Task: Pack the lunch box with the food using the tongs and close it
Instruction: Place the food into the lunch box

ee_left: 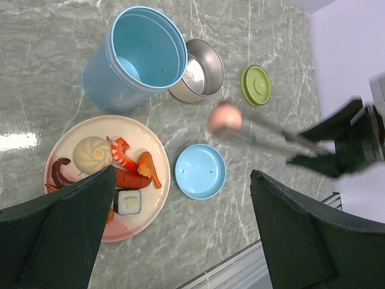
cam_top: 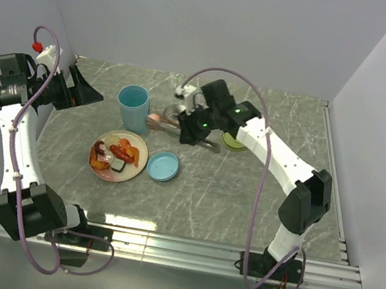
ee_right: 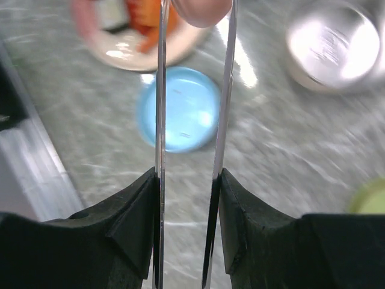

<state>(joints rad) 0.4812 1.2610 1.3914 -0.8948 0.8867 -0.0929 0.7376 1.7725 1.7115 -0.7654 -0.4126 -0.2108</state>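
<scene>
Over the table (cam_top: 244,191) my right gripper (ee_right: 187,177) pinched the tongs (ee_right: 161,90), left gripper (ee_left: 182,174) gaped empty, and no food (ee_left: 129,162) was packed.

The left pincer (cam_top: 86,93) hangs wide open; the right pincer (ee_right: 187,180), arm outstretched, clamps the tongs (ee_right: 161,90)

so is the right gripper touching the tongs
Touching. In the right wrist view the right gripper clamps the tongs, each finger pressed against one silver arm with no gap.
</scene>
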